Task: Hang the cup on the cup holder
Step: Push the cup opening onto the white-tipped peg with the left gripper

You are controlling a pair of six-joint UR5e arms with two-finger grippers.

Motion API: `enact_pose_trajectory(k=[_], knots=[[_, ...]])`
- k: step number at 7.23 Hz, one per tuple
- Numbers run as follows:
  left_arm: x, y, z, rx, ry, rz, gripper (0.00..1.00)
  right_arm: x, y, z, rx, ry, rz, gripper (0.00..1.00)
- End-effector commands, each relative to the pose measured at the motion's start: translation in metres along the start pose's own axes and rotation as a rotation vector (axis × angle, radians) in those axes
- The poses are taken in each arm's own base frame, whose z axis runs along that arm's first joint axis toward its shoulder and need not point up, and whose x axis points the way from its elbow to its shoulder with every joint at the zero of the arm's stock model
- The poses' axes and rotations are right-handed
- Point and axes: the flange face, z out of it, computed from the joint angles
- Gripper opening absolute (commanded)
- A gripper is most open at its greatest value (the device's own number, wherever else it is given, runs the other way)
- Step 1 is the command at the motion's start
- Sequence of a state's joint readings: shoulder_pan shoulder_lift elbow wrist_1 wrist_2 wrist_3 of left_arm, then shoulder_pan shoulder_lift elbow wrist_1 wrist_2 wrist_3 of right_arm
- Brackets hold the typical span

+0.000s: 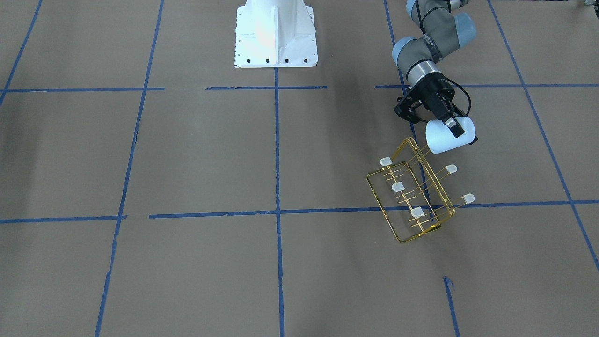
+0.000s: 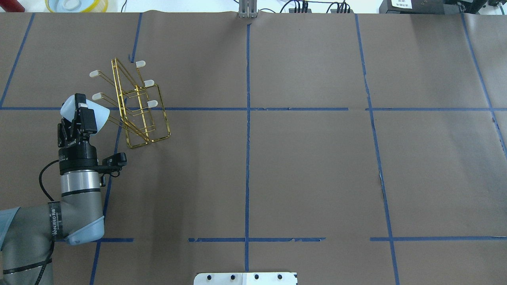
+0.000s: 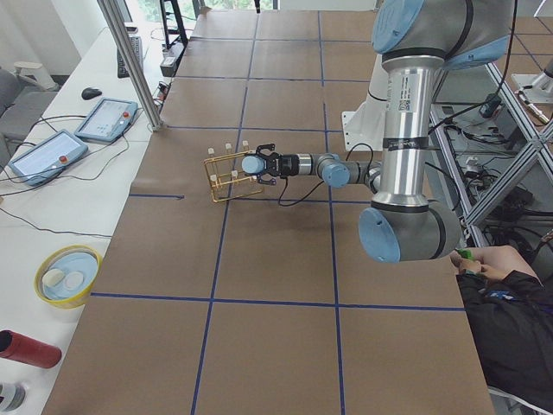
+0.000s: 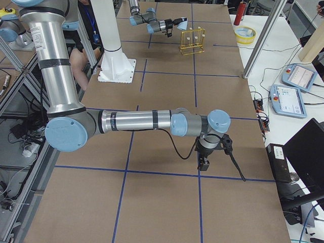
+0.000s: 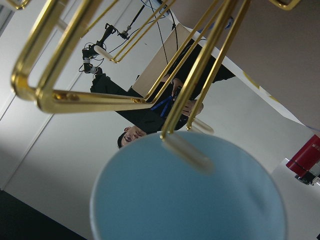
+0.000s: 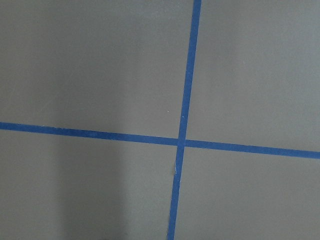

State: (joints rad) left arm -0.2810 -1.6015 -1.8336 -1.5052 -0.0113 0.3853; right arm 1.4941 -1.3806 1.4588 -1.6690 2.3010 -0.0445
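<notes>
Left arm reaches out low, its gripper [image 2: 81, 107] clamped across the cup [image 2: 102, 114], which lies sideways with its mouth toward the rack [image 2: 138, 105], one prong's cap [image 5: 187, 150] at the rim. Wide bare table [image 2: 317, 158] alongside. Right gripper [image 4: 204, 163] points down, well apart; can't tell its grip

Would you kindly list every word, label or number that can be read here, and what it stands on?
No text reads clearly enough to quote.
Grey band on the left arm: lettering, too blurred.
Sticker on the left arm's upright link: too small.
White label beyond the table: too small.
The cup and cup holder: no markings visible.
</notes>
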Motion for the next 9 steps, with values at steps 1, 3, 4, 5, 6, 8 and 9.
enact_pose_trajectory(k=[1,3,4,5,6,8,9], knots=[[0.001,-0.013,-0.004,0.006,-0.006,0.019,0.17,0.000,0.000,0.000,0.000,0.000,0.000,1.00],[0.005,-0.029,-0.010,0.018,-0.008,0.033,0.17,0.000,0.000,0.000,0.000,0.000,0.000,1.00],[0.009,-0.033,-0.012,0.021,-0.009,0.042,0.17,0.000,0.000,0.000,0.000,0.000,0.000,1.00],[0.008,-0.035,-0.013,0.022,-0.009,0.042,0.17,0.000,0.000,0.000,0.000,0.000,0.000,1.00],[0.010,-0.037,-0.013,0.022,-0.009,0.047,0.18,0.000,0.000,0.000,0.000,0.000,0.000,1.00],[0.007,-0.040,-0.013,0.023,-0.008,0.038,1.00,0.000,0.000,0.000,0.000,0.000,0.002,1.00],[0.007,-0.040,-0.013,0.023,-0.008,0.038,1.00,0.000,0.000,0.000,0.000,0.000,0.000,1.00]])
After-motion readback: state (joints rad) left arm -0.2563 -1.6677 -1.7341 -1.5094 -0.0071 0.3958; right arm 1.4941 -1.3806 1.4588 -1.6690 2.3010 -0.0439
